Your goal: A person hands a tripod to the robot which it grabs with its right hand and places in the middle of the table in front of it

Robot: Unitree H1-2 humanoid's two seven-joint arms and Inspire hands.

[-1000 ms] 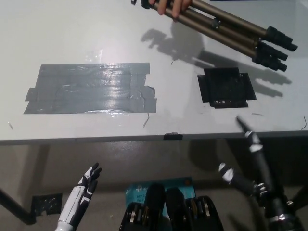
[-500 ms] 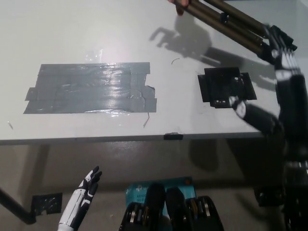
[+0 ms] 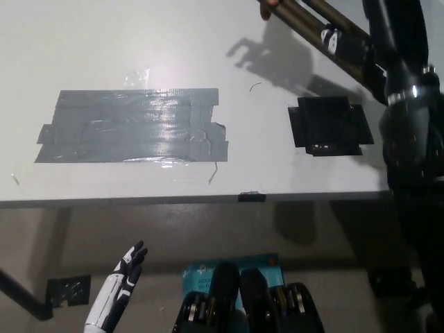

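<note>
The tripod (image 3: 313, 19), with folded bronze legs, is held slanting over the table's far right corner, partly cut off by the top edge. A person's fingers (image 3: 266, 9) grip its upper end. My black right arm reaches up along the right side, and its hand (image 3: 349, 47) is against the tripod's legs, covering their lower ends. It has not closed on them. My white left hand (image 3: 123, 273) rests open below the table's front edge at the lower left.
A wide patch of grey tape (image 3: 132, 126) covers the table's left middle. A black tape square (image 3: 326, 125) lies at the right. The white table (image 3: 208, 187) ends at a front edge, with a blue packet (image 3: 208, 267) below it.
My right arm has swung up from below the table's front edge to the tripod at the top right. The tripod has shifted slightly up and out of frame. The left hand stays put.
</note>
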